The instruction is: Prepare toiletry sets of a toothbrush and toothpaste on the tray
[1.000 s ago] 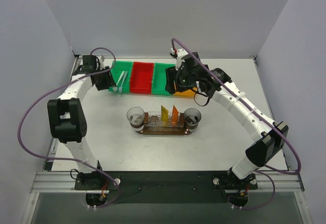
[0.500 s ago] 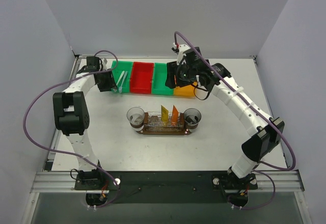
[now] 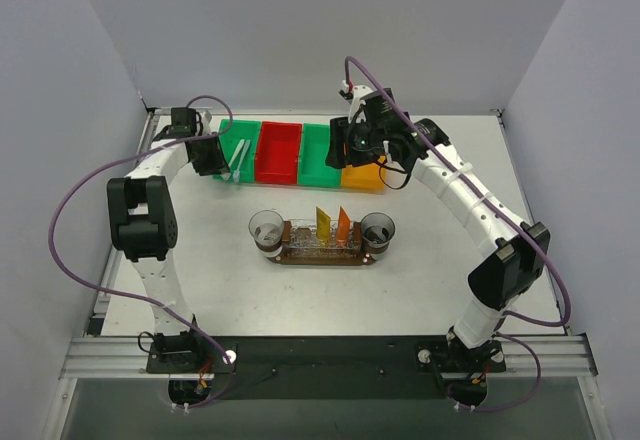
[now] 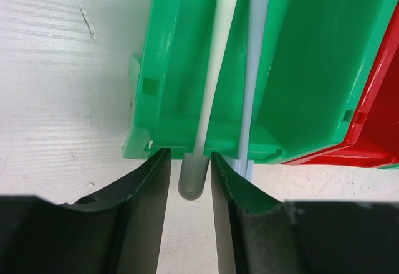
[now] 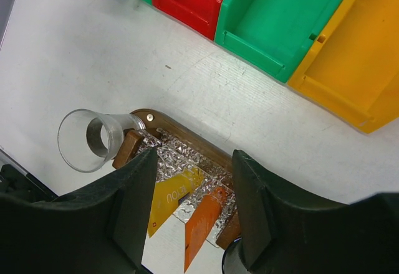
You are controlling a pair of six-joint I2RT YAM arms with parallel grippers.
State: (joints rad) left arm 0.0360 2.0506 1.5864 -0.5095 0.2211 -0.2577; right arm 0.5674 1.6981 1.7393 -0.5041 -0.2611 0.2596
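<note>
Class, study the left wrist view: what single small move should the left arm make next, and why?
Probably close the left gripper on the toothbrush: its end sticks out over the green bin wall, between the jaws, with slim gaps either side. The tray holds toothpaste but no brush.

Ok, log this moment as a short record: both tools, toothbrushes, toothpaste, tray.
left tool: jaws flank the end of one toothbrush, thin gap on one side
second toothbrush: beside it, both in the leftmost green bin
right tool: open, empty, raised behind the tray
toothpaste: yellow tube and orange tube standing side by side on the tray
clear cups: one at each end of the tray
</note>
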